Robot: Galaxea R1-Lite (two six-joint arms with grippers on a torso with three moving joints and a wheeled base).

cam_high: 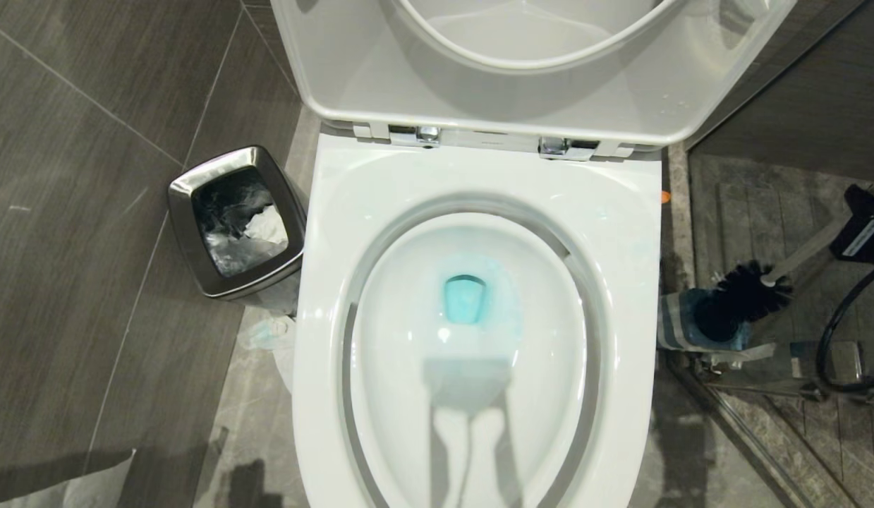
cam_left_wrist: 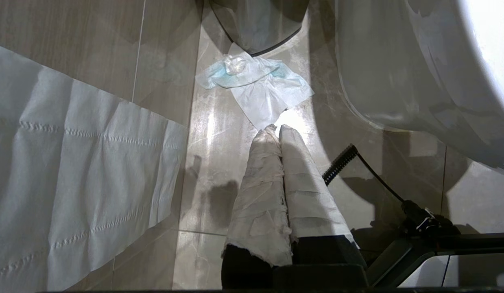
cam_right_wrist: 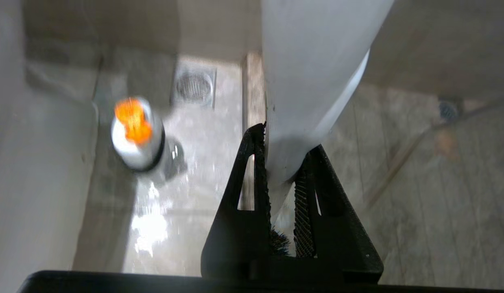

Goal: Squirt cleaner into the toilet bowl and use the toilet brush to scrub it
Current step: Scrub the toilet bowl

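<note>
Toilet bowl (cam_high: pixel 620 233) holds turquoise cleaner (cam_high: pixel 466 299); right gripper (cam_right_wrist: pixel 281 162) clamps toilet brush (cam_high: pixel 750 289) above holder (cam_high: pixel 680 321).

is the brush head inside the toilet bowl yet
No, the toilet brush head hangs over its holder, beside the toilet bowl.

Light falls from above and behind the robot, so the white toilet bowl (cam_high: pixel 472 339) gleams evenly while a soft grey shadow with two long prongs lies across its near inner wall. In the left wrist view the pale floor tiles (cam_left_wrist: pixel 219 134) carry a bright patch of glare, and the wrapped fingers (cam_left_wrist: pixel 272 179) cast a dim shadow beside them. The right wrist view is smeared with motion blur, with the orange-topped can (cam_right_wrist: pixel 134 134) and the floor drain (cam_right_wrist: pixel 194 86) soft and wet glints on the floor.
</note>
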